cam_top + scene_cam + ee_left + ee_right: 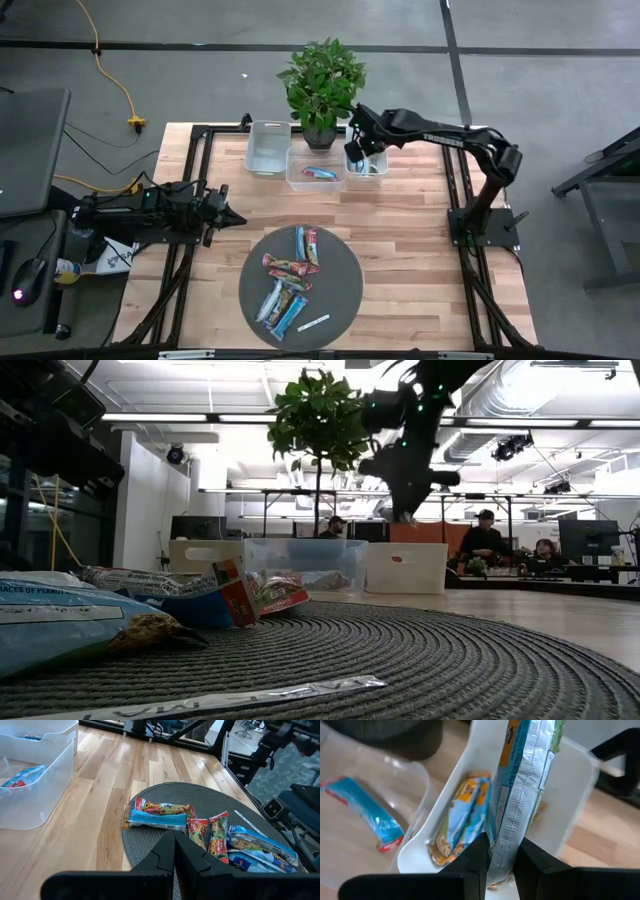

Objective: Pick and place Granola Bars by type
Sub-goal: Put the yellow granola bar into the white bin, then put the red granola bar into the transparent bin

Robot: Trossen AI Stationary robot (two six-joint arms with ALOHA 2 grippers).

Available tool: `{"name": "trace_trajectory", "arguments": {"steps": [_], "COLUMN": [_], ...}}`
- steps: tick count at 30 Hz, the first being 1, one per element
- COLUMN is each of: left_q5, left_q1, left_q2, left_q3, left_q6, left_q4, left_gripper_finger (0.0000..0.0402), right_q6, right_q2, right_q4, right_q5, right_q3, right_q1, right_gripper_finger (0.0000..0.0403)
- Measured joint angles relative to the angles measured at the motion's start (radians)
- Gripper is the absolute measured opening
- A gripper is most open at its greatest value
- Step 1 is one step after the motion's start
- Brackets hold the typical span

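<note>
Your left gripper (232, 216) waits closed beside the round mat (345, 300), where about eight Granola Bars (288, 285) lie. Three clear bins (268, 148) stand behind: the left looks empty, the middle holds one blue bar (320, 173). Your right gripper (356, 155) pinches a blue-and-tan bar (522, 785) over the right bin (366, 166). Its wrist view shows you other bars (462, 817) already inside.

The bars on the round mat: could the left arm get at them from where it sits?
Probably yes. The left gripper rests shut just beside the mat, pointing toward the bars, with bare wood between. The right gripper is away over the bins, holding a bar.
</note>
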Motion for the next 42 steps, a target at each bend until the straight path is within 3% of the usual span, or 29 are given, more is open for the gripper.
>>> {"name": "trace_trajectory", "arguments": {"steps": [17, 30, 42], "left_q5": [0.000, 0.000, 0.000], "left_q1": [0.000, 0.000, 0.000], "left_q2": [0.000, 0.000, 0.000], "left_q3": [0.000, 0.000, 0.000], "left_q6": [0.000, 0.000, 0.000], "left_q4": [0.000, 0.000, 0.000], "left_gripper_finger": [0.0001, 0.0001, 0.0001], "right_q6": [-0.018, -0.022, -0.032], "right_q2": [0.071, 0.071, 0.028], "right_q4": [-0.046, -0.080, -0.140], "right_q5": [-0.070, -0.074, -0.077], "right_q3": [0.000, 0.000, -0.002], "right_q1": [-0.035, -0.025, 0.019], "right_gripper_finger": [0.0059, 0.0139, 0.0150]}}
